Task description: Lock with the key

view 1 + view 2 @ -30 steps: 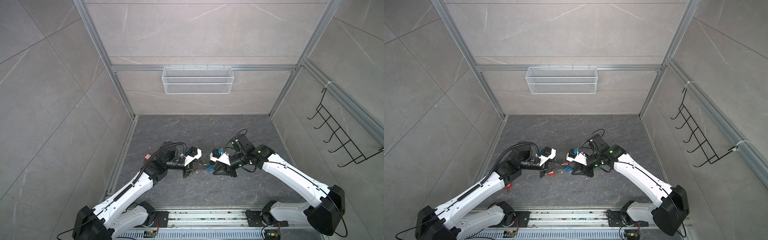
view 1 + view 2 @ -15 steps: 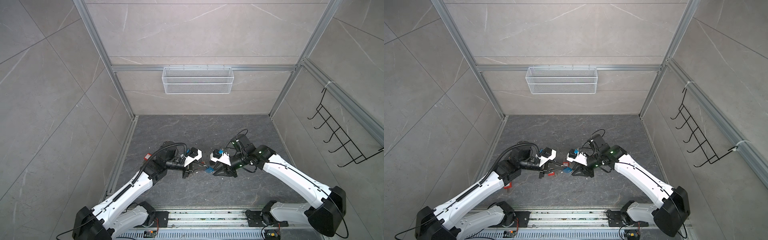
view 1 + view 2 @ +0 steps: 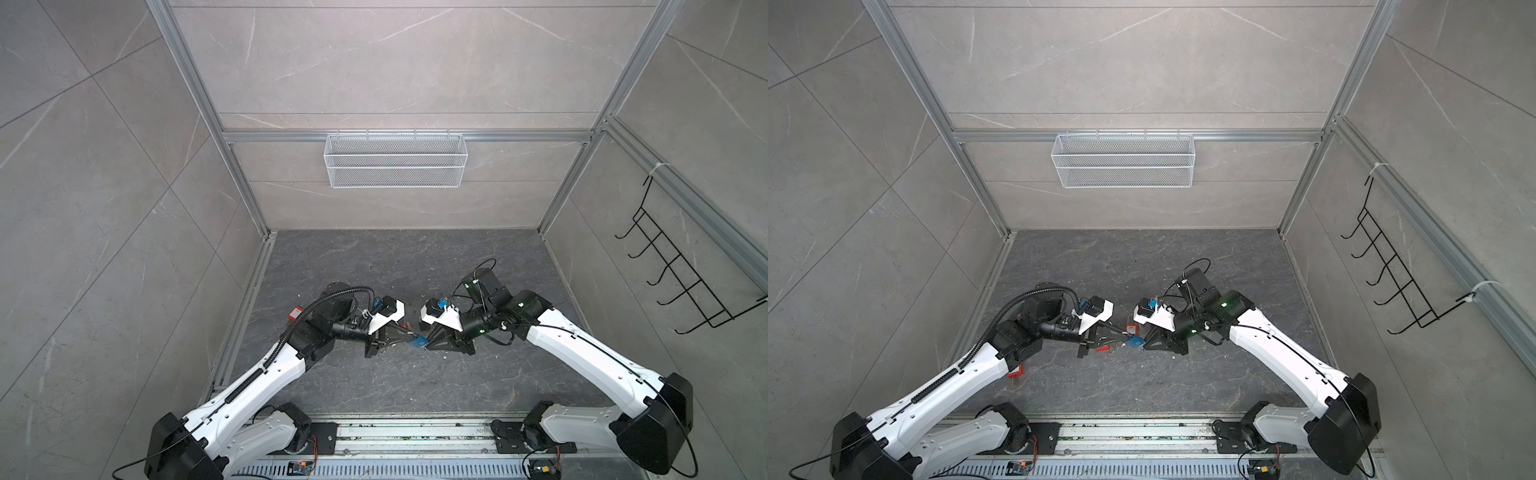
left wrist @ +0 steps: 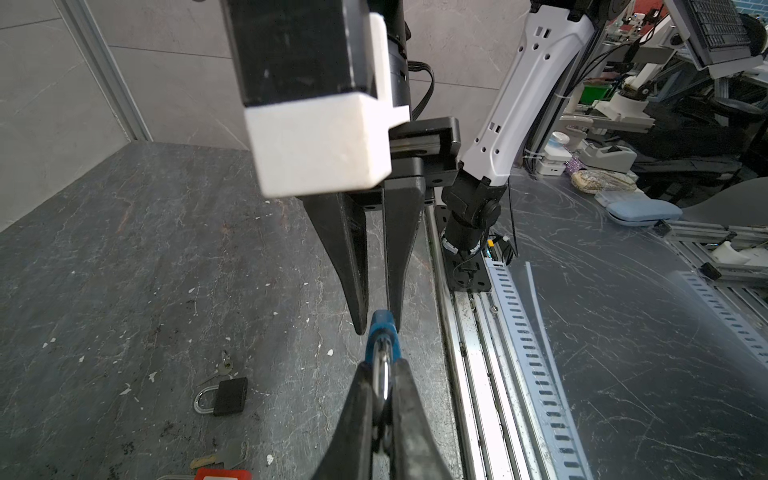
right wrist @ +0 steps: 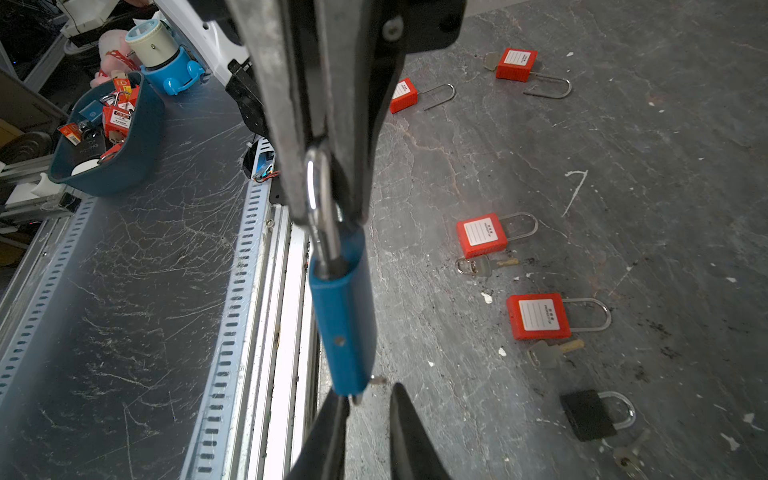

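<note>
A white mesh basket (image 3: 395, 160) hangs on the back wall, a black hook rack (image 3: 681, 257) on the side wall; a blue tub (image 5: 124, 162) holds padlocks (image 5: 118, 118).

The blue plastic padlock (image 5: 343, 328) had a smooth, semi-matt body and a mirror-polished steel shackle (image 5: 318, 195). The red plastic padlocks (image 5: 484, 251) were glossier, with matt white paper-like labels (image 5: 480, 232). The dark grey stone-look tabletop (image 5: 623, 166) was matt, scuffed and flecked with white.

Soft even light, weak shadows; wrist views bend at edges; metal rail (image 5: 291, 299) at 6 o'clock glares white
</note>
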You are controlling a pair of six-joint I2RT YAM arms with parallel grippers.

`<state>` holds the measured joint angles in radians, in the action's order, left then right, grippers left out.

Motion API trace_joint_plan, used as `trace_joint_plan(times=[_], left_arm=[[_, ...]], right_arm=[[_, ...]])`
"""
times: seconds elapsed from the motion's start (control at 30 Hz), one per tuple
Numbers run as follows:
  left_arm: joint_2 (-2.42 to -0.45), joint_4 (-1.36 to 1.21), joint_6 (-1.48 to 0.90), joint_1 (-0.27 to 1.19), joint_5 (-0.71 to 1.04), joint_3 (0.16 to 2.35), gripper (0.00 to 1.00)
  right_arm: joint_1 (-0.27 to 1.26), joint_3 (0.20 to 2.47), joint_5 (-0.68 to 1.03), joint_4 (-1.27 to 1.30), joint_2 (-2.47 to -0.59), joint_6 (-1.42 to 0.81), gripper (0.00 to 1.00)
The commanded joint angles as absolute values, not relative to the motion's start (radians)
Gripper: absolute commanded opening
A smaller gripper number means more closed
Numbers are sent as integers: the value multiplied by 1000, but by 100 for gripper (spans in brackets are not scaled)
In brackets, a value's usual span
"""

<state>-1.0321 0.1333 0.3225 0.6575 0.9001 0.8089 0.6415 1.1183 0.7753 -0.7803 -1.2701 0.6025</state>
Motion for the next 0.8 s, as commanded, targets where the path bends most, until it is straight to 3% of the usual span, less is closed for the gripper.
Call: trace_joint_plan(times=[0.0, 0.4, 0.77], left_arm=[[-1029, 79, 333, 662, 940, 858, 0], [-1038, 121, 353, 663, 922, 877, 0], [-1027, 445, 551, 530, 918, 1016, 0]], right_arm=[[650, 1115, 803, -765, -1274, 595, 21], [652, 1102, 801, -733, -1264, 591, 0], [650, 975, 754, -640, -1257, 551, 0]])
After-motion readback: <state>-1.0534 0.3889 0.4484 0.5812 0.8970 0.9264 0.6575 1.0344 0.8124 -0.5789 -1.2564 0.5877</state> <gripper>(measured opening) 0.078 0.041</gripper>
